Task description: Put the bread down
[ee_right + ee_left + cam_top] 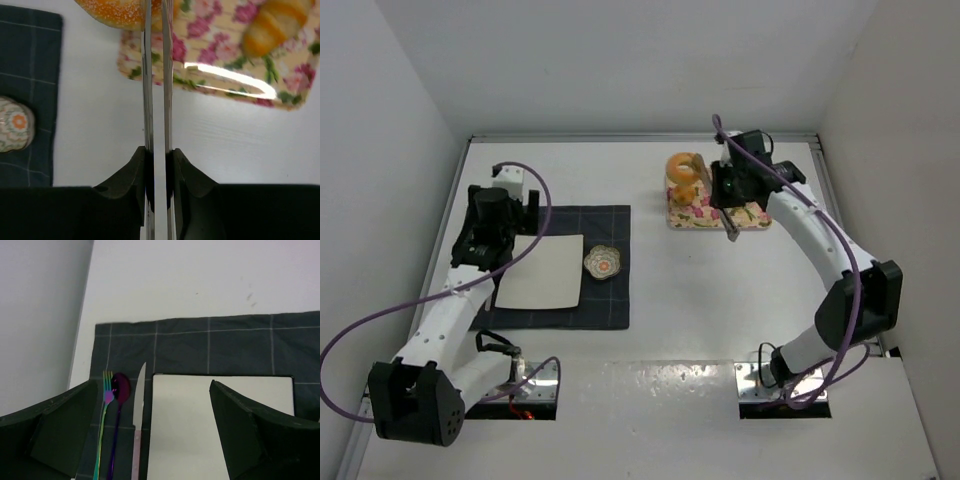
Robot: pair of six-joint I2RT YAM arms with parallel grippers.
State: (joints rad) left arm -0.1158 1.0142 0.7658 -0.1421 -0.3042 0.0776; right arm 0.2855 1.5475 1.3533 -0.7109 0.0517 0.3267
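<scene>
The right gripper (pixel 159 159) is pinched on metal tongs (pixel 156 75), blades nearly together, holding a sugared bread piece (pixel 120 10). The floral tray (pixel 210 60), towards the far right corner, holds another piece and a ridged roll (pixel 277 22), the roll seen only from the right wrist. Bare tabletop (pixel 680 330) lies off its near edge. The left gripper (pixel 154 390) is spread above a square plate (pixel 200 430) on a placemat (pixel 200 345) at the left edge. The left wrist alone shows a fork (pixel 105 390), spoon (pixel 120 386) and knife (pixel 139 400). A scalloped dish (pixel 603 262) sits right of the plate.

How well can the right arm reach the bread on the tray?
Probably yes: the right gripper, shut on tongs, points them at the bread on the tray, and only the held piece lies between.
</scene>
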